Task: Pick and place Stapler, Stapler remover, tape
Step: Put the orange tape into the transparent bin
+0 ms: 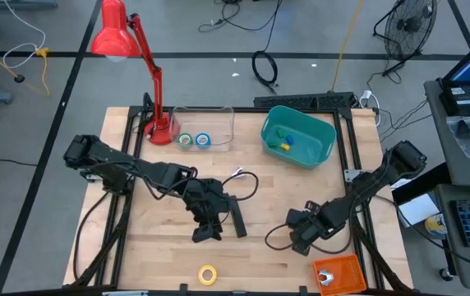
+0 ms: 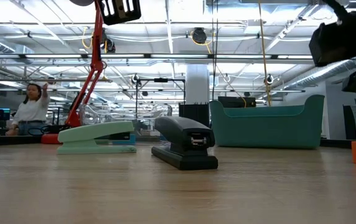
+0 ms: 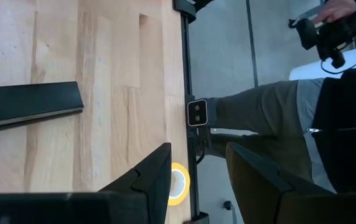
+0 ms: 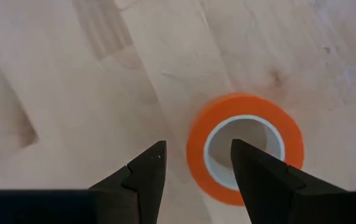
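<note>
**Table stock, both grippers empty**

- Right gripper (image 4: 193,171): fingers parted, holding nothing, poised just above the orange tape roll (image 4: 245,147) lying flat on the wood.
- Left gripper (image 3: 198,180): fingers apart, empty, at table centre beside the black stapler (image 1: 237,215).
- Teal bin (image 1: 327,147): far side.
- Yellow tape roll (image 1: 208,274): near edge.
- Green (image 1: 186,141) and blue (image 1: 203,141) rolls: by the red lamp (image 1: 128,41).

left arm: reaches in from the left edge to table centre | left gripper (image 1: 205,233): high over the board, fingers apart, nothing between | right arm: bent in from the right | right gripper (image 4: 193,171): pointing down, fingers parted, empty
</note>
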`<action>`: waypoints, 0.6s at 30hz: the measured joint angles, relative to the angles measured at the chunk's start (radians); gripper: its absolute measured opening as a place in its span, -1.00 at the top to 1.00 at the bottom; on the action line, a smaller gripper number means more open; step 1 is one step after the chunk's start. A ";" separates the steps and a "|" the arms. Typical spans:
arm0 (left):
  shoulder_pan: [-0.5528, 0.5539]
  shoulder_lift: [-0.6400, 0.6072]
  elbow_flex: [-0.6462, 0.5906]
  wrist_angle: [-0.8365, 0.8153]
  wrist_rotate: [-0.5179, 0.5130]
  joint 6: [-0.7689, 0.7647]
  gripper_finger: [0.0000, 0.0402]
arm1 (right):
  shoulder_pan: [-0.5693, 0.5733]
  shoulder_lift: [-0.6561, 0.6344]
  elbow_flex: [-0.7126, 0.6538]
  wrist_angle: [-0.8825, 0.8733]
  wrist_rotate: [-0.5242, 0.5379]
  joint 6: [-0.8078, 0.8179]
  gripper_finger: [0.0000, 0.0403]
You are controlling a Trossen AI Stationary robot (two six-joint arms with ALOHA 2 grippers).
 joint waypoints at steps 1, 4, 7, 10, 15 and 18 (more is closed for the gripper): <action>-0.001 0.000 0.000 0.000 0.000 0.000 0.22 | 0.000 0.007 0.000 0.000 0.003 -0.001 0.14; 0.000 0.000 0.000 0.000 0.000 0.002 0.22 | -0.001 0.015 0.000 0.002 0.032 -0.010 0.14; 0.000 0.000 0.000 0.000 0.000 0.004 0.22 | -0.011 0.033 -0.001 -0.001 0.030 -0.020 0.14; 0.000 0.000 0.000 0.001 0.000 0.010 0.22 | -0.017 0.056 -0.015 0.029 0.021 -0.018 0.14; 0.000 0.000 0.000 0.000 0.000 0.011 0.22 | -0.022 0.068 -0.055 0.078 -0.008 0.029 0.15; 0.000 0.000 0.000 0.000 0.000 0.011 0.22 | -0.034 0.057 -0.058 0.085 -0.017 0.064 0.21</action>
